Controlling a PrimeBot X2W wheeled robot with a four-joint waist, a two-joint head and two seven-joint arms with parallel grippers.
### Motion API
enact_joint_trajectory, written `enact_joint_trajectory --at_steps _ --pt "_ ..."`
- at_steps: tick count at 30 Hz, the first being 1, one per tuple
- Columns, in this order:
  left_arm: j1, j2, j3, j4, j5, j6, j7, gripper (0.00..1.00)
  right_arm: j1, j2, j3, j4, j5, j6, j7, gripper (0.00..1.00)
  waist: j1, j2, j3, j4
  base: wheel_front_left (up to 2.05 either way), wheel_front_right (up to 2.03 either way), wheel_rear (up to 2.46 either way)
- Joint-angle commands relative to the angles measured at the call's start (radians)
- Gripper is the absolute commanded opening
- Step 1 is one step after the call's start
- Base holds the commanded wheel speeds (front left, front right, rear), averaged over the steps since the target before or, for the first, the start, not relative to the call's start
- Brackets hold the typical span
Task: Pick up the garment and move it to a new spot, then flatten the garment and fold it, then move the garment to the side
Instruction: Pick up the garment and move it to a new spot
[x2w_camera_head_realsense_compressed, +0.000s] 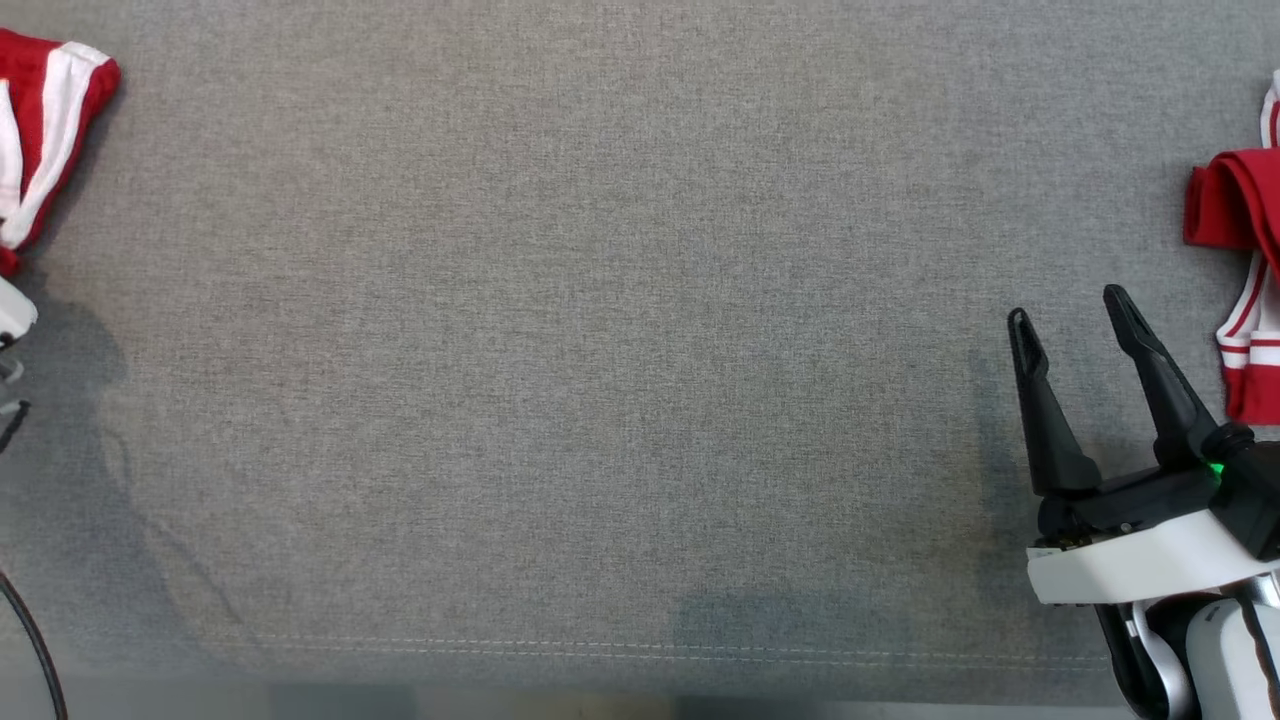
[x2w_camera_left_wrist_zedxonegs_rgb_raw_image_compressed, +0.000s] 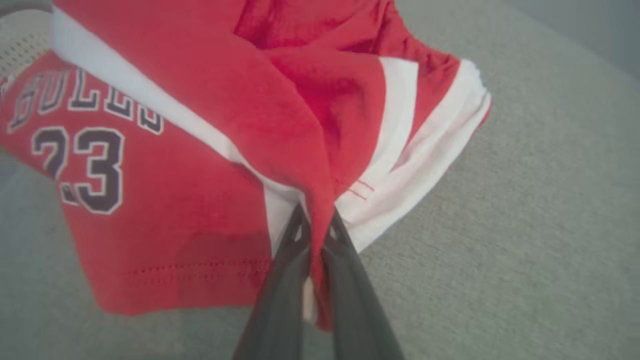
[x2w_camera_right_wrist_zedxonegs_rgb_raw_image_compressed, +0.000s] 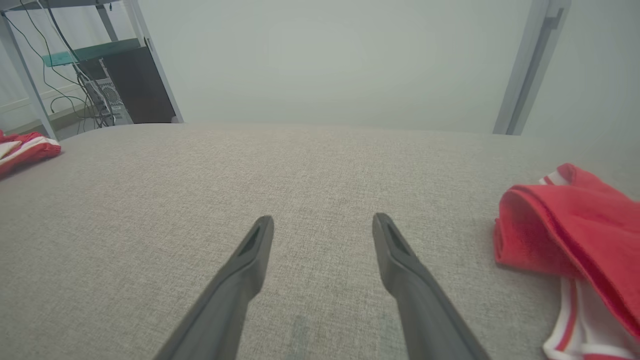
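Note:
The garment (x2w_camera_left_wrist_zedxonegs_rgb_raw_image_compressed: 165, 200) is a red jersey with white bands and dark "23" lettering, bunched up on the grey cloth. My left gripper (x2w_camera_left_wrist_zedxonegs_rgb_raw_image_compressed: 315, 215) is shut on a red fold of it near a white band. In the head view the garment (x2w_camera_head_realsense_compressed: 45, 130) lies at the far upper left corner, and in the right wrist view the garment (x2w_camera_right_wrist_zedxonegs_rgb_raw_image_compressed: 25, 147) sits at the far left. My right gripper (x2w_camera_head_realsense_compressed: 1068, 308) stands open at the lower right over bare cloth. Its open fingers (x2w_camera_right_wrist_zedxonegs_rgb_raw_image_compressed: 245, 265) hold nothing.
A second red garment with white trim (x2w_camera_head_realsense_compressed: 1235, 200) lies at the right edge, just right of my right gripper, and shows folded over (x2w_camera_right_wrist_zedxonegs_rgb_raw_image_compressed: 565, 225). The grey cloth surface (x2w_camera_head_realsense_compressed: 600, 350) stretches between the two. A metal rack with cables (x2w_camera_right_wrist_zedxonegs_rgb_raw_image_compressed: 90, 85) stands beyond the far edge.

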Motion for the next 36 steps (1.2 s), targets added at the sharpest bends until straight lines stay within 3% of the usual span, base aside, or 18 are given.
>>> enact_joint_trajectory --at_steps 1,6,10,15,19,26,31,36 --pt "-0.050 0.076 0.014 -0.021 0.016 0.006 -0.019 0.00 0.000 -0.007 0.016 -0.026 -0.006 -0.003 -0.005 1.00 0.0000 0.0000 -0.007 0.009 0.00 0.00 0.00" --pt "-0.103 0.106 -0.008 -0.081 0.071 0.025 -0.152 0.00 0.011 -0.005 0.009 -0.030 -0.005 -0.003 0.000 1.00 0.0000 0.0000 -0.035 0.034 0.00 0.00 0.00" --pt "-0.092 0.094 -0.023 -0.151 0.098 0.034 -0.248 0.00 0.015 0.002 0.003 -0.023 0.000 -0.003 -0.006 1.00 0.0000 0.0000 -0.066 0.043 0.00 0.00 0.00" --pt "-0.036 0.054 -0.047 -0.268 0.122 0.049 -0.322 0.00 0.023 0.012 -0.004 -0.013 0.007 -0.003 -0.012 1.00 0.0000 0.0000 -0.096 0.044 0.00 0.00 0.00" --pt "0.074 -0.014 -0.083 -0.440 0.135 0.076 -0.358 0.00 0.034 0.023 -0.012 -0.008 0.012 -0.003 -0.018 1.00 0.0000 0.0000 -0.119 0.033 0.00 0.00 0.00" --pt "0.309 -0.155 -0.244 -0.796 0.181 0.146 -0.303 0.00 0.048 0.044 -0.026 -0.003 0.016 -0.003 -0.031 1.00 0.0000 0.0000 -0.138 -0.034 0.00 0.00 0.00" --pt "0.377 -0.220 -0.381 -0.917 0.212 0.134 -0.223 0.00 0.052 0.056 -0.033 0.015 0.027 -0.003 -0.047 1.00 0.0000 0.0000 -0.143 -0.108 0.00 0.00 0.00" --pt "0.368 -0.278 -0.516 -0.945 0.249 0.088 -0.136 0.00 0.060 0.067 -0.036 0.042 0.042 -0.003 -0.068 1.00 0.0000 0.0000 -0.149 -0.192 0.00 0.00 0.00"
